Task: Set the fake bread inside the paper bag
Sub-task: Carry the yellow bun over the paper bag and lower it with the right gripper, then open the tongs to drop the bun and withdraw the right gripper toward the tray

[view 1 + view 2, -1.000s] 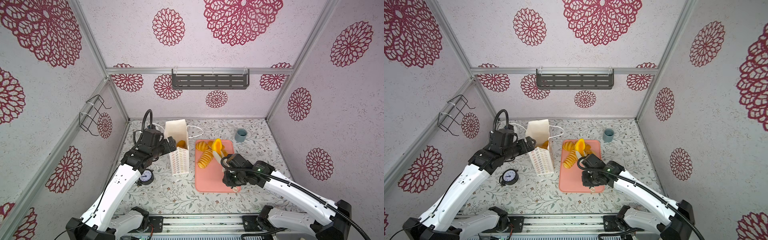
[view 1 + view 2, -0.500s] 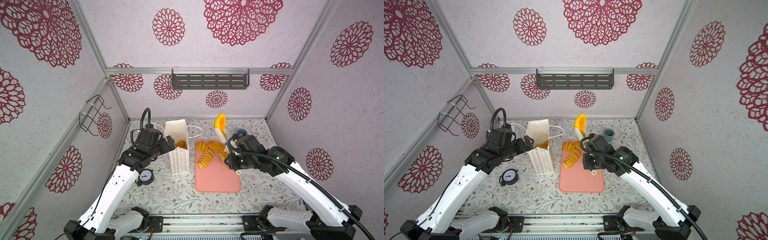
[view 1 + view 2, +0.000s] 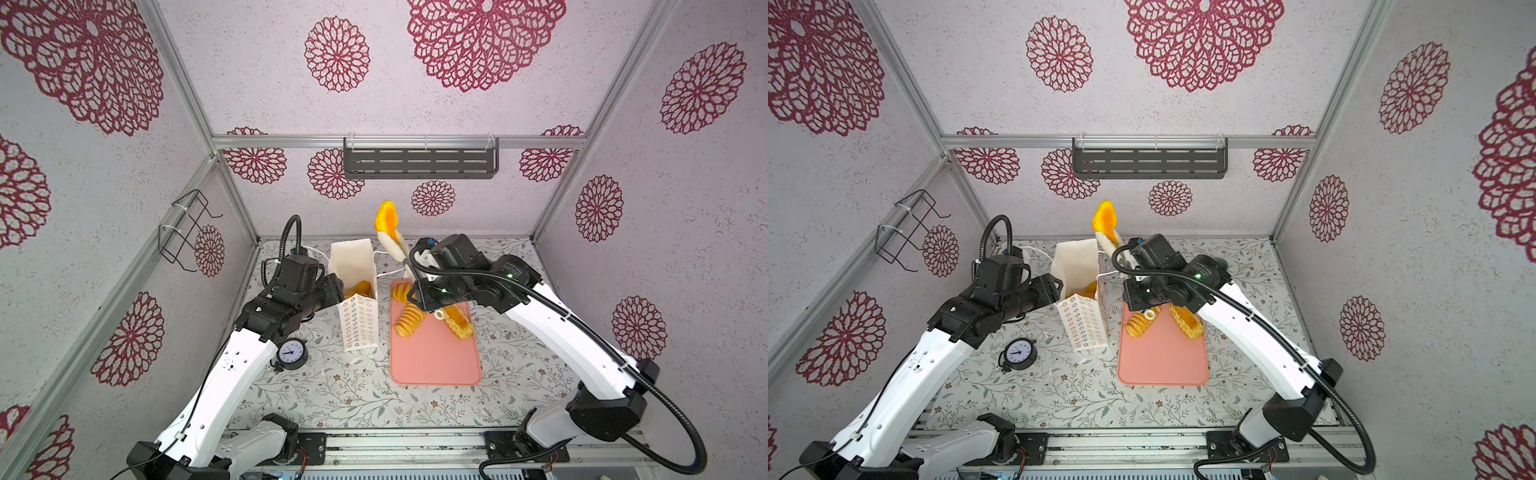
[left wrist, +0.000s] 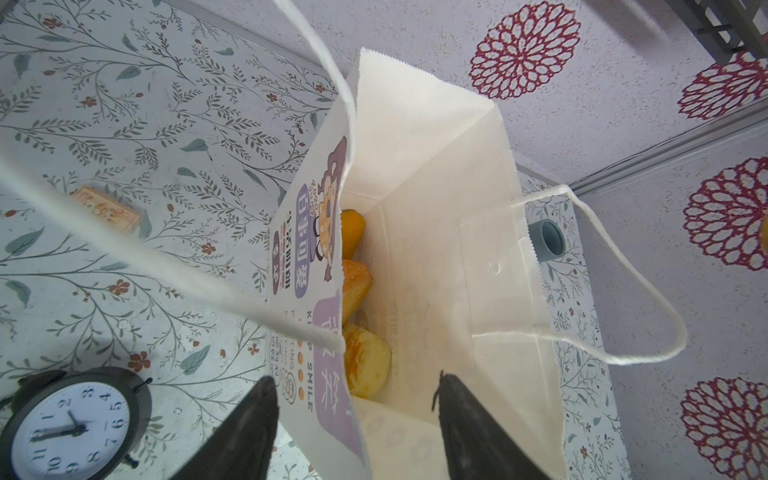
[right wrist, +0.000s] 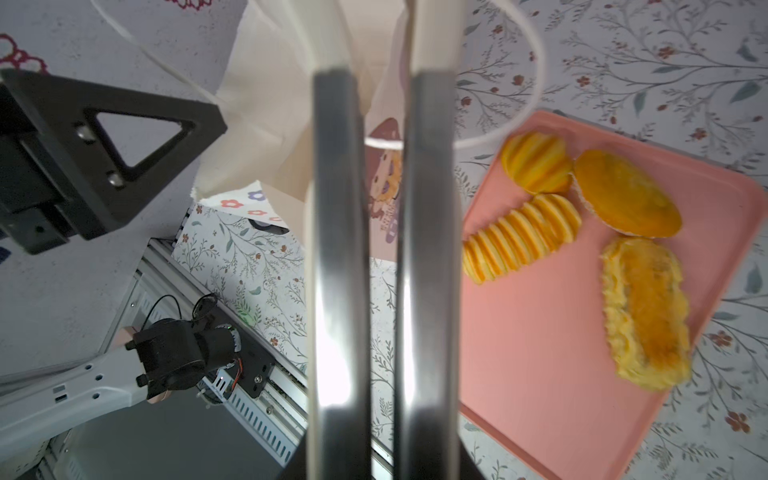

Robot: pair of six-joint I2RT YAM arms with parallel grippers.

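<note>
The white paper bag [image 3: 353, 266] [image 3: 1077, 262] stands open, with three fake breads [image 4: 363, 361] at its bottom. My left gripper [image 4: 354, 378] [image 3: 338, 291] is open and straddles the bag's printed wide wall at the rim, one finger inside. My right gripper [image 5: 380, 449] [image 3: 415, 282] is shut on metal tongs [image 5: 340, 249]. The tongs' white tips pinch an orange bread [image 3: 385, 217] [image 3: 1104, 216] high beside the bag's mouth. On the pink tray [image 3: 432, 361] [image 5: 540, 353] lie two ridged rolls [image 5: 521, 237], an oval bun [image 5: 627, 193] and a flaky pastry [image 5: 644, 311].
A small black clock [image 3: 292, 353] [image 4: 68, 424] lies left of the bag. A blue-grey cup [image 4: 546, 240] stands behind the tray. The bag's cord handles [image 4: 623, 357] hang loose on both sides. A wire rack [image 3: 187, 232] and a shelf [image 3: 419, 164] hang on the walls.
My right arm has lifted the tongs and the orange bread off the tray, up and toward the bag. My left gripper's jaws have narrowed at the bag's rim.
</note>
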